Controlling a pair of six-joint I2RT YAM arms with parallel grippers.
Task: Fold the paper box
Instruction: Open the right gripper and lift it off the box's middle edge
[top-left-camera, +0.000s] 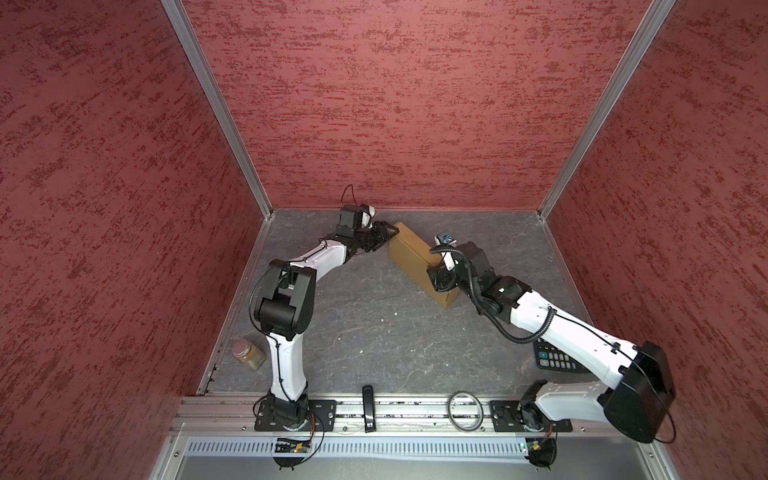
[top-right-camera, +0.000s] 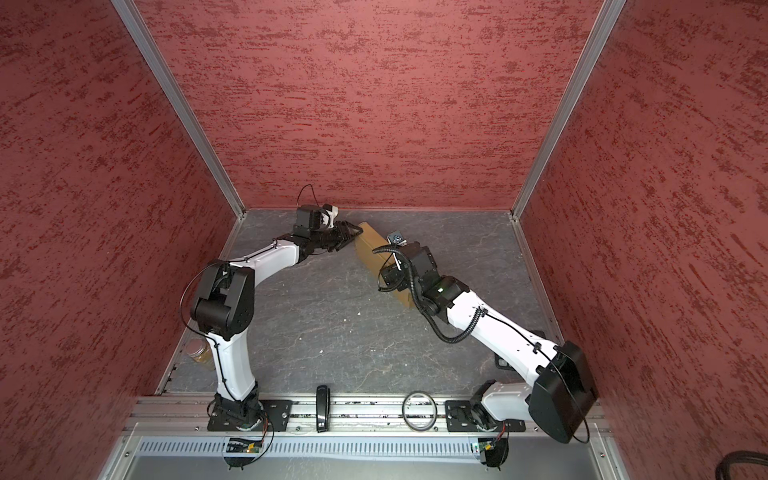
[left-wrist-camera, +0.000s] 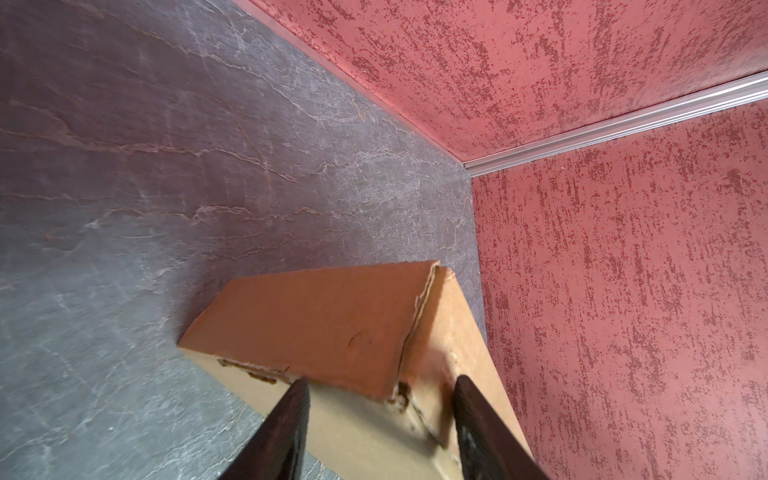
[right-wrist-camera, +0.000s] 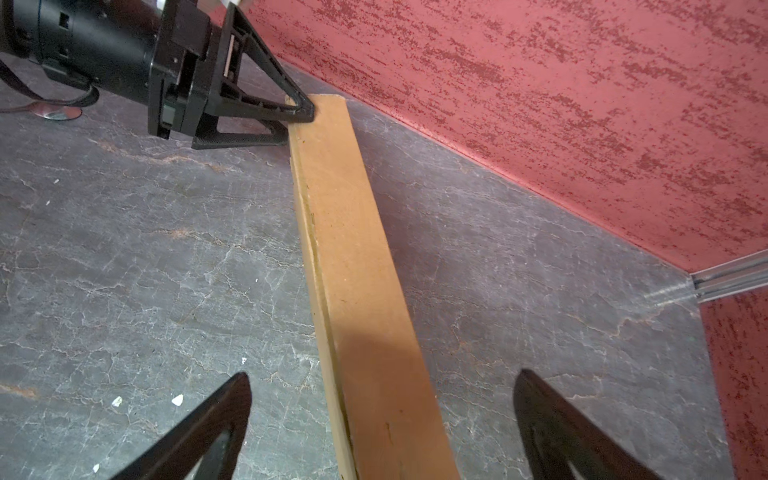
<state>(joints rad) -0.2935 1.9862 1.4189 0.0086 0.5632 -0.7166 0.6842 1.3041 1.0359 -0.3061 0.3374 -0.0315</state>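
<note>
The paper box is a closed brown cardboard box standing on a long narrow side at the back of the table, running diagonally. My left gripper is at its far end, with one finger on the broad face and the other on the narrow top face. In the right wrist view that gripper is clamped on the box's far end. My right gripper is over the near end, jaws wide apart on either side of the top edge and clear of the cardboard.
A lidded jar stands at the front left and a calculator lies under the right arm. A black bar-shaped object and a metal ring rest on the front rail. Red walls close in on three sides, the back wall near the box.
</note>
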